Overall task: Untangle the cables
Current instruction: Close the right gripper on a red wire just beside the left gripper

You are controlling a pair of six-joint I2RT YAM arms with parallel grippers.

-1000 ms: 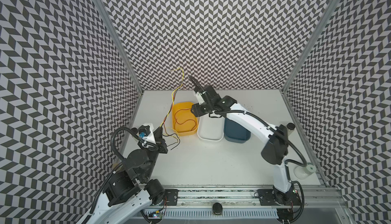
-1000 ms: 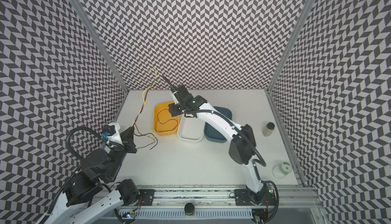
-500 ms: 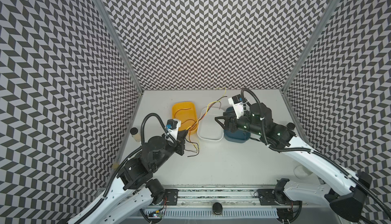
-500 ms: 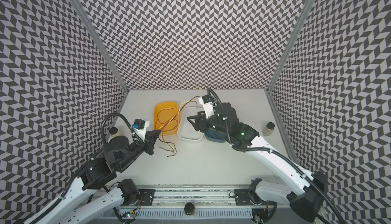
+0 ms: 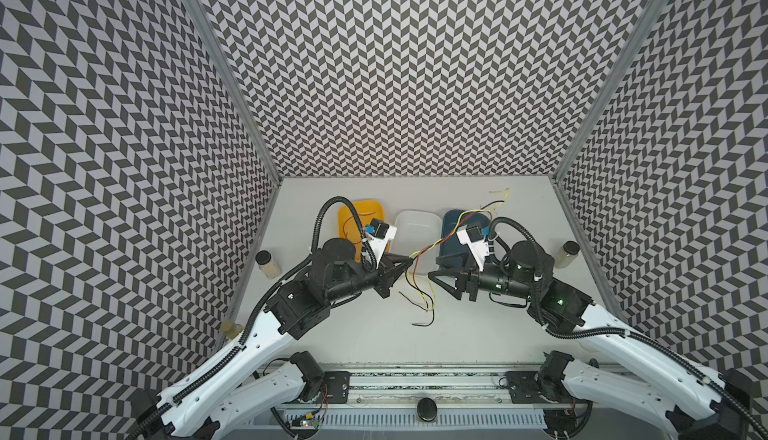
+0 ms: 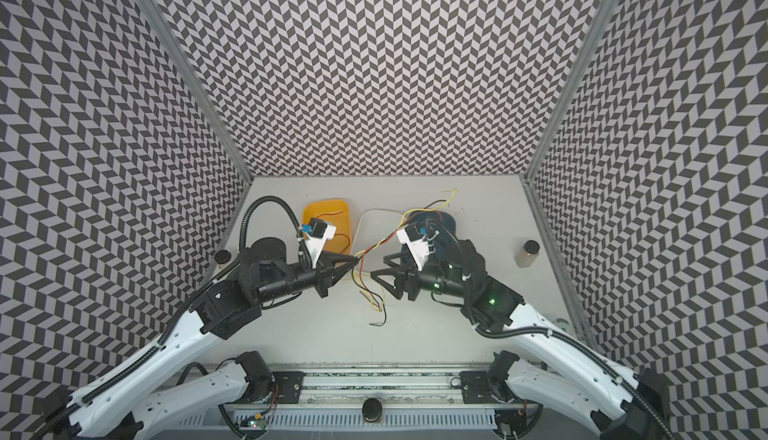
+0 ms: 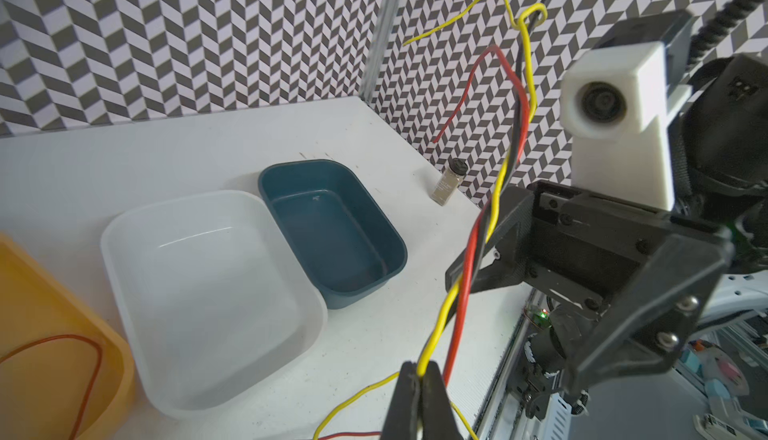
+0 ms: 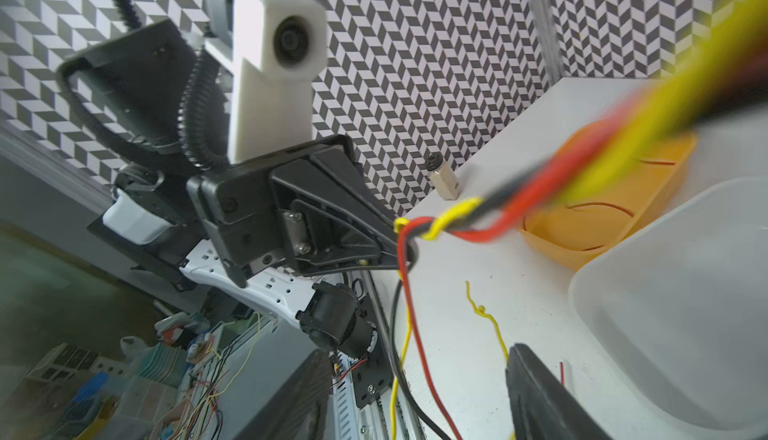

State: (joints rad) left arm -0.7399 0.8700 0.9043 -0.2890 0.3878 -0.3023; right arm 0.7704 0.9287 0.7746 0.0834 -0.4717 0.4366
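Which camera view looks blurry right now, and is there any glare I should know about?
Right wrist view: the cables smear out of focus where they pass close to the lens, sharper near the left gripper. Left wrist view: crisp, with a faint glare streak on the white tub. Both top views: sharp and evenly lit.

Nr the lens the cables (image 8: 648,114) go blurred. Pic edge cuts orange tub (image 7: 41,292), just beside white tub (image 7: 208,292). R wrist cam (image 5: 473,239) hides part of blue tub (image 5: 451,226), white tub's other side.

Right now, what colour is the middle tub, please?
The middle tub is white, clearest in the left wrist view.
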